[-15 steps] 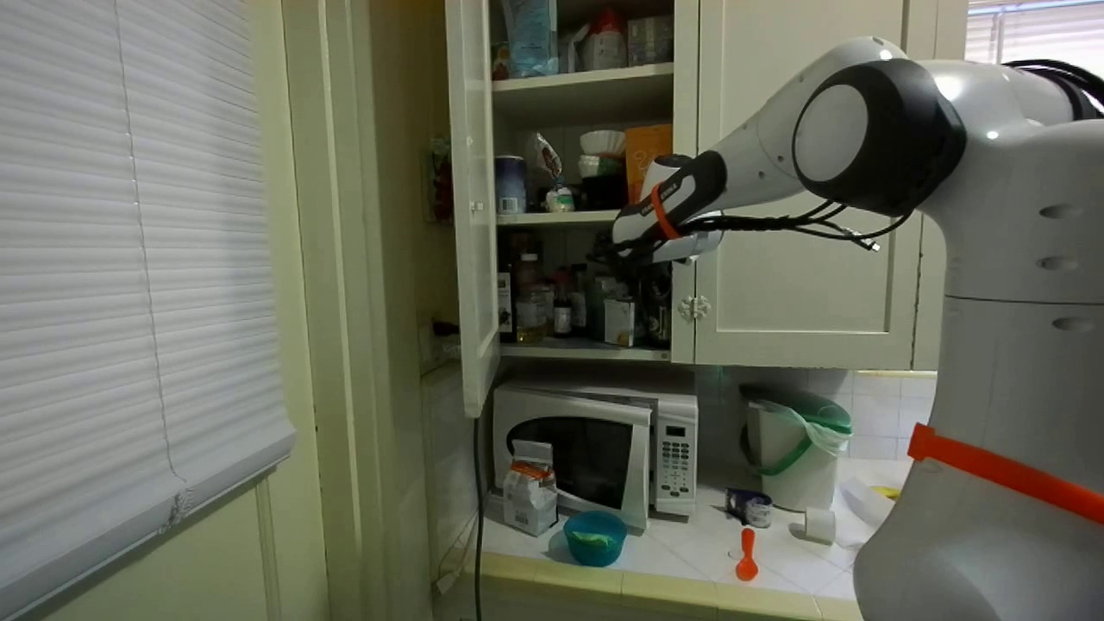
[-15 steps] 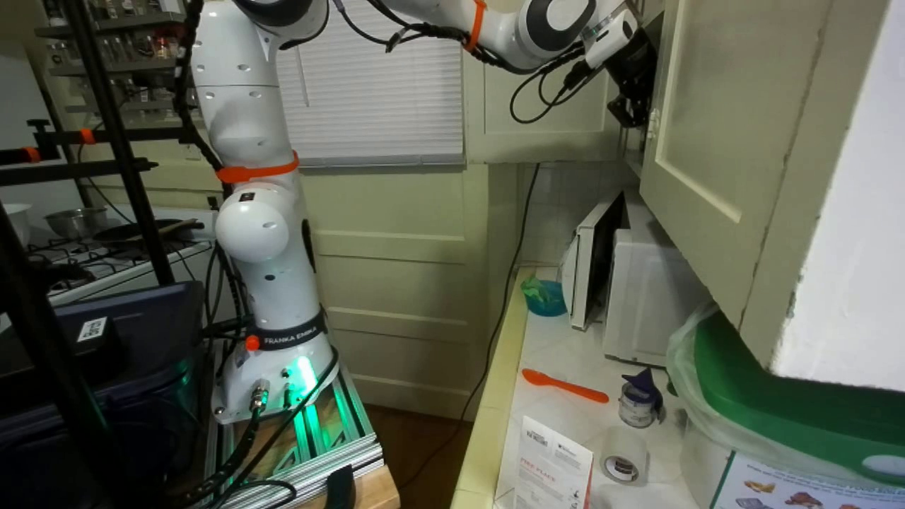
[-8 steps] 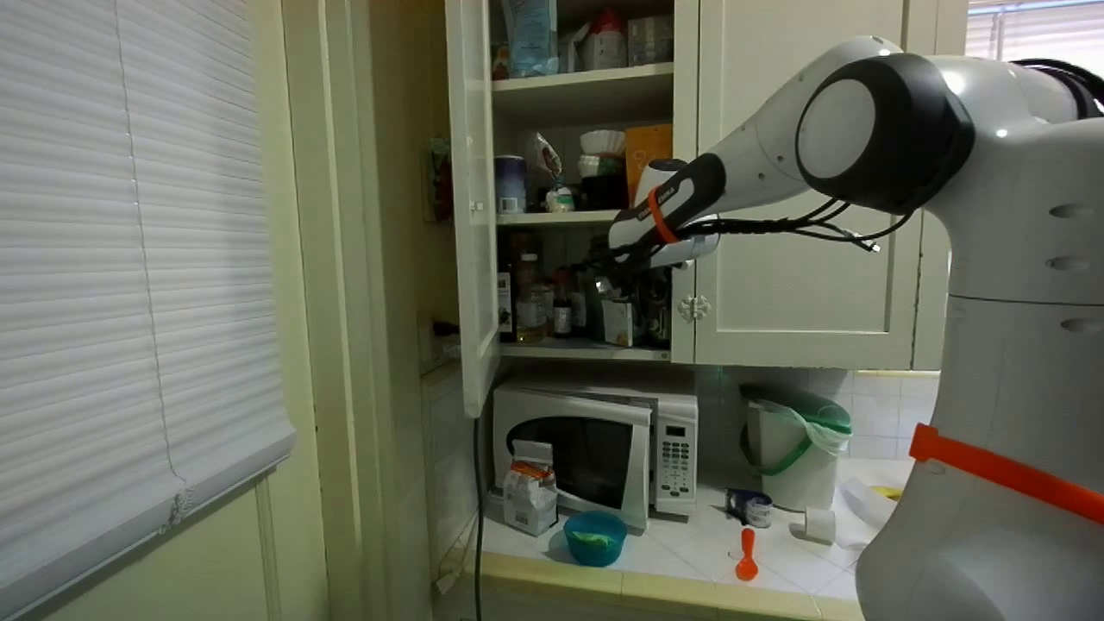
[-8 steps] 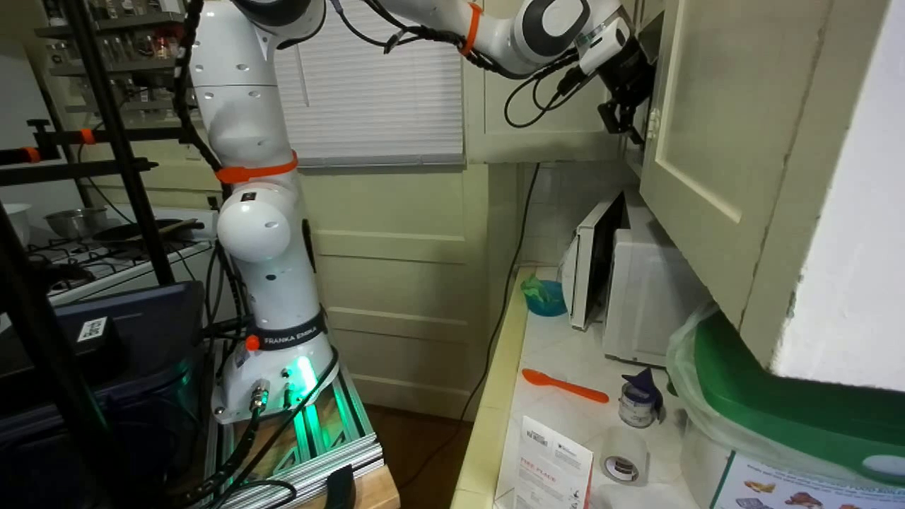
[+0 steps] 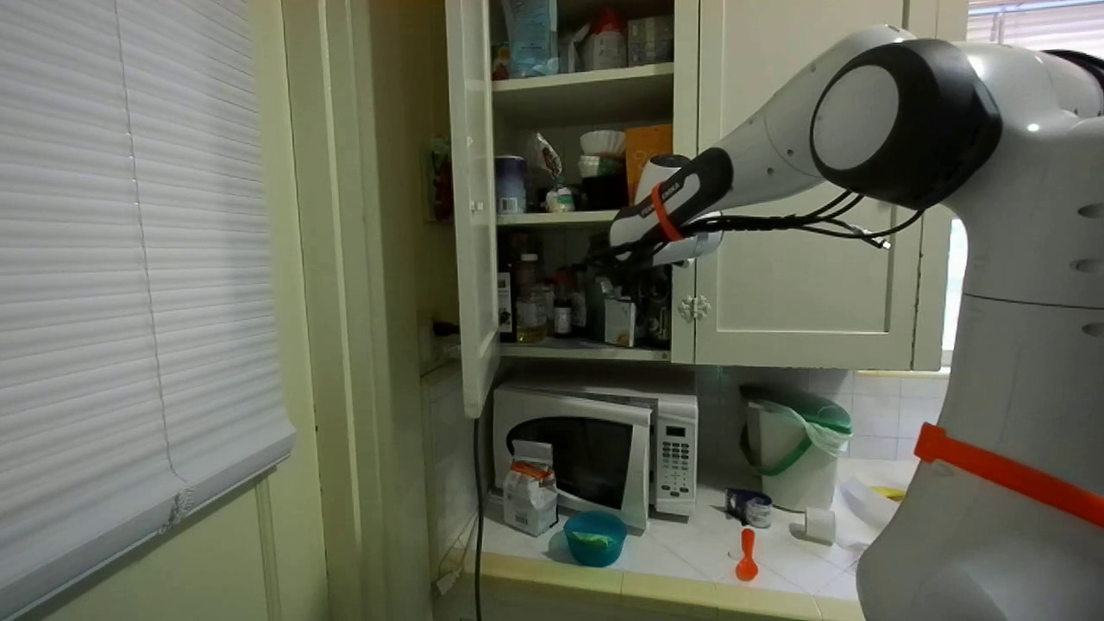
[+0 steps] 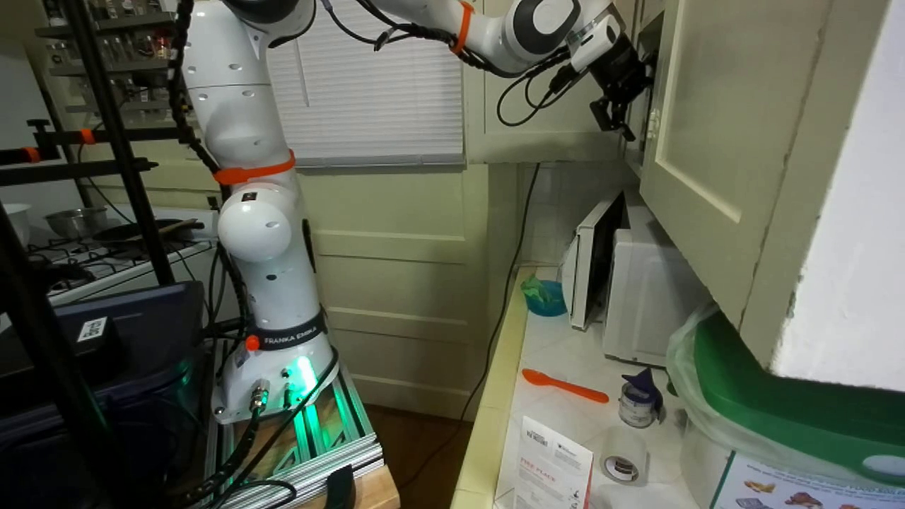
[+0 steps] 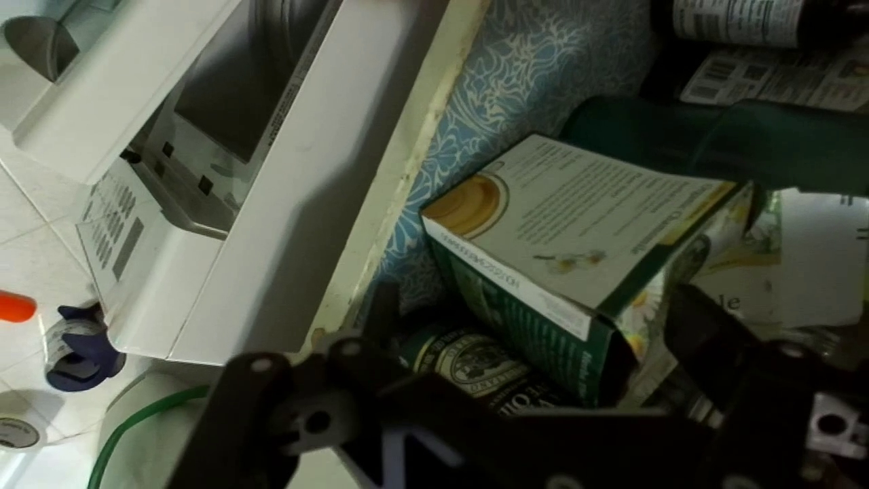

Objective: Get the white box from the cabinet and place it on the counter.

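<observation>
Shelf (image 7: 536, 75): blue-patterned, lowest of those showing in the open cabinet (image 5: 686, 103), crowded along its length.
White box (image 7: 577, 251): on that shelf, near the front edge, looking upright in an exterior view; pale printed face and dark green side plain in the wrist view. At much the same spot as a second ago, so not yet won from the cabinet.
Gripper (image 7: 533, 299): holding nothing, with fingers (image 7: 709, 329) spread wide; framing the box from either side in the wrist view, though impossible to tell there whether touching it.
Change at the gripper: drawn back a little from the shelf compared with a second ago, now showing more fully past the cabinet's edge in an exterior view.
Arm (image 5: 768, 164): leaning farther back than in the earlier pictures, in both exterior views.
Meaning for the box: no grasp so far; probably backing off to re-aim, with a fresh, squarer push forward needed before closing.
Oil container (image 7: 475, 360): just beside the box, partly hidden behind it in the wrist view; at some risk of a knock on the way in.
Microwave (image 5: 604, 457): under the cabinet, with door ajar; likely an obstacle on the way down.
Counter (image 5: 681, 552): bearing a blue bowl (image 5: 595, 555), a bag (image 5: 530, 500) and an orange spoon (image 5: 747, 556); yet to receive the box, with carrying and placing wholly ahead.
</observation>
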Robot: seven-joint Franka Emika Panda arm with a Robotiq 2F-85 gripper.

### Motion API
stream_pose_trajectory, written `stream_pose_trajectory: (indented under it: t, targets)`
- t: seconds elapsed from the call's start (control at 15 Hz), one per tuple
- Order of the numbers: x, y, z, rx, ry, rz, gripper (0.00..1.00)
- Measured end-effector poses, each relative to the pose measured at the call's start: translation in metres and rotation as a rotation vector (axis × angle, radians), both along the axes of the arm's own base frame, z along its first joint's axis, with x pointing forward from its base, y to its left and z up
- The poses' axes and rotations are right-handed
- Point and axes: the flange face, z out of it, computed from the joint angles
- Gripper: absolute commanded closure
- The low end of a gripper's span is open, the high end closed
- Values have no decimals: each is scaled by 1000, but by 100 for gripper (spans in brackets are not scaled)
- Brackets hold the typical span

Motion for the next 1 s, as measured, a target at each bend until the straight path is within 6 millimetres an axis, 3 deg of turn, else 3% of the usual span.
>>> stream_pose_trajectory:
  t: [0.6, 1.0]
  targets:
    - [-24, 1, 2, 4, -19, -3, 0]
    - [-28, -10, -2, 27, -19, -27, 0]
